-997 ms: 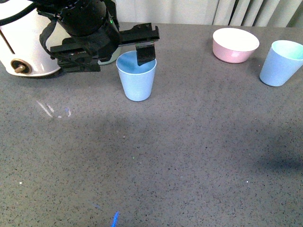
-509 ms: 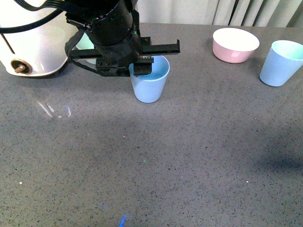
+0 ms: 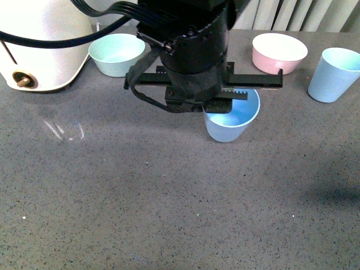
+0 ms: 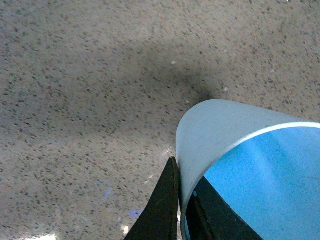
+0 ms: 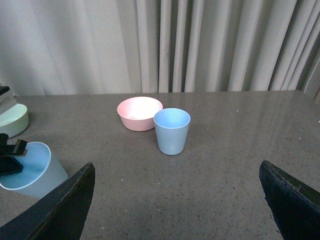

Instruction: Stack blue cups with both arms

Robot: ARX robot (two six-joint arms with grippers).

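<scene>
The left tool (image 3: 220, 106) is clamped on the rim of one blue cup (image 3: 232, 120). In the left wrist view one finger (image 4: 164, 202) lies flat against the outside of the cup's wall (image 4: 215, 127) and the other presses the blue inner face, with only the wall between them. The held cup hangs below and slightly right of the tool's toothed rail. It is tilted, with its mouth leaning toward the robot's left (whether its base touches the worktop (image 3: 169, 197) cannot be told). It sits near the middle of the worktop, nearer the robot than the pink bowl (image 3: 279, 53).

The second blue cup (image 3: 334, 75) stands upright at the far right, near the pink bowl and well apart from the held one. From the right wrist view it (image 5: 172, 131) is just in front of the pink bowl (image 5: 140, 113), with the held cup (image 5: 30, 170) off to one side. The right tool (image 5: 176, 172) is spread wide with nothing between its fingers. It is well short of that cup.

A green bowl (image 3: 117, 53) sits at the back, beside a white appliance (image 3: 39, 45).
</scene>
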